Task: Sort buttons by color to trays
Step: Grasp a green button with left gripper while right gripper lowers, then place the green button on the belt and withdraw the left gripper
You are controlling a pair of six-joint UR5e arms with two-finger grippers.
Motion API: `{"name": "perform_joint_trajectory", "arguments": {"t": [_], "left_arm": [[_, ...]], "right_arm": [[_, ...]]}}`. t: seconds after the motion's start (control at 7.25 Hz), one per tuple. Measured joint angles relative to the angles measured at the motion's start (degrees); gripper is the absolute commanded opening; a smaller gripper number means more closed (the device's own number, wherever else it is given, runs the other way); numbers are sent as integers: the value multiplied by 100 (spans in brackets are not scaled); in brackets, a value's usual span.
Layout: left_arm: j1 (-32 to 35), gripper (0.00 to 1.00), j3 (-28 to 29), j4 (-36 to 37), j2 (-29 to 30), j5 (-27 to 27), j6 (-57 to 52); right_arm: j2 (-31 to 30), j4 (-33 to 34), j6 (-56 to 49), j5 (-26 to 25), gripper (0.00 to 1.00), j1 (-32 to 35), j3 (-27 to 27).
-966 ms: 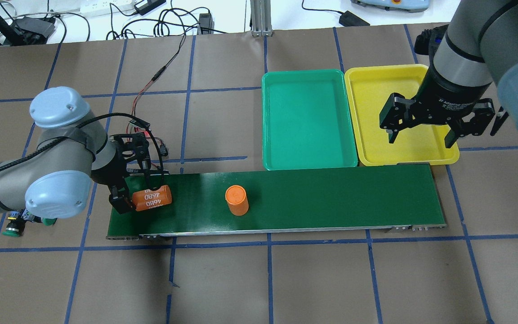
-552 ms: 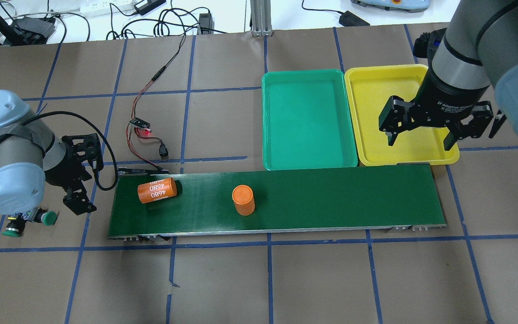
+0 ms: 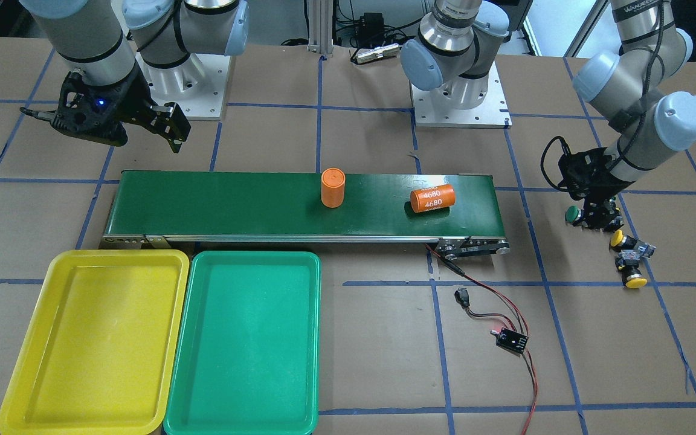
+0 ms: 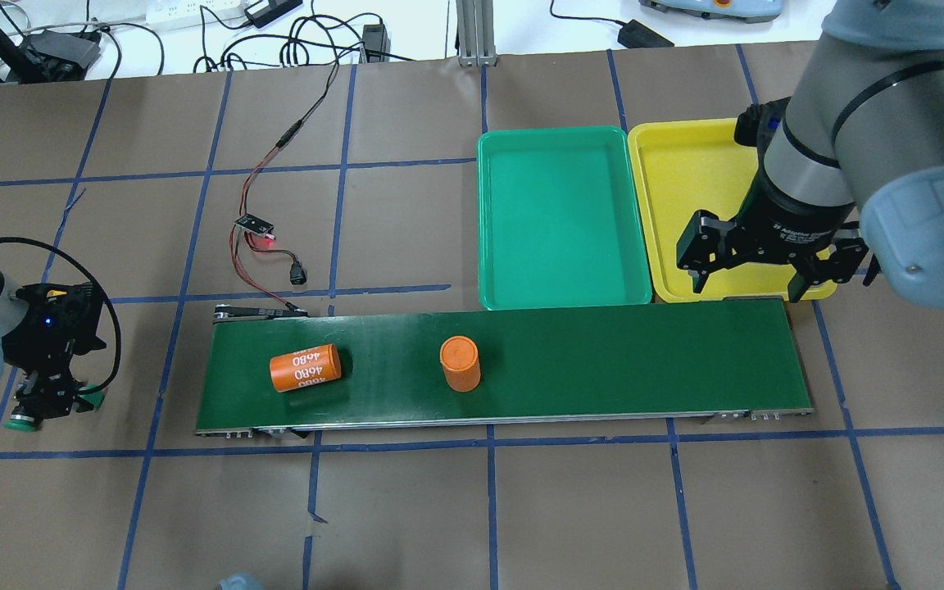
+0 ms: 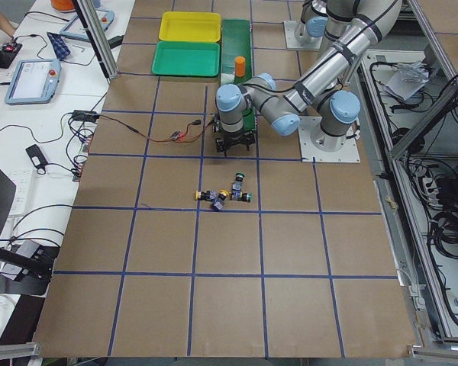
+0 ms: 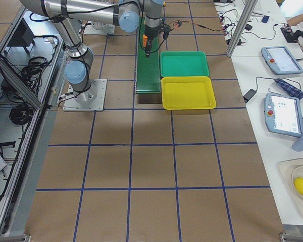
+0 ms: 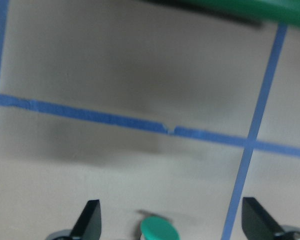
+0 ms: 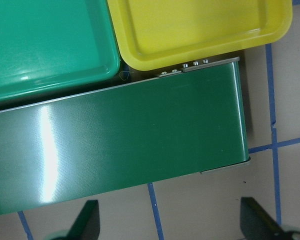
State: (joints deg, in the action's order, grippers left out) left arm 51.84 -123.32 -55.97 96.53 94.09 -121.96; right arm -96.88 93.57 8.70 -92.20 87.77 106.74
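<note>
The shallow yellow plastic tray (image 4: 685, 188) and green plastic tray (image 4: 562, 221) lie side by side against the long dark-green conveyor belt (image 4: 603, 369), probably to shorten the drop-off path; neither holds a button. The right gripper (image 4: 743, 291) hovers over that belt end, fingers wide apart and empty. The left gripper (image 7: 171, 217), wide open and gripping nothing, straddles one green cap (image 7: 159, 231) of the four small push-button switches (image 3: 626, 261) clustered on the table (image 3: 656, 338) past the belt's other end.
</note>
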Motion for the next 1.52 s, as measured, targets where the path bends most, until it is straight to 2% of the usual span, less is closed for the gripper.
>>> {"name": "perform_joint_trajectory", "arguments": {"t": [0.28, 0.41, 0.69, 0.83, 0.97, 1.24, 1.38, 1.52], "left_arm": [[-496, 99, -2, 132, 254, -18, -840], [-667, 93, 13, 272, 391, -19, -1174], [-790, 93, 27, 813, 722, -126, -1668], [-802, 84, 42, 957, 875, -272, -1746], [-804, 37, 51, 1071, 993, -352, -1785], [-795, 4, 75, 1251, 1059, -396, -1835], [-787, 0, 91, 1286, 1028, -386, -1840], [-770, 0, 144, 1271, 949, -357, -1834]], "right_arm": [[-5, 143, -5, 33, 100, 3, 286], [2, 196, -9, 46, 100, 9, 358], [40, 295, -18, 128, 100, 31, 457], [52, 381, -20, 300, 100, 35, 556], [57, 474, -19, 425, 100, 37, 658], [78, 540, -18, 506, 100, 41, 760], [101, 548, -17, 514, 100, 44, 788], [113, 587, -17, 519, 100, 49, 813]]}}
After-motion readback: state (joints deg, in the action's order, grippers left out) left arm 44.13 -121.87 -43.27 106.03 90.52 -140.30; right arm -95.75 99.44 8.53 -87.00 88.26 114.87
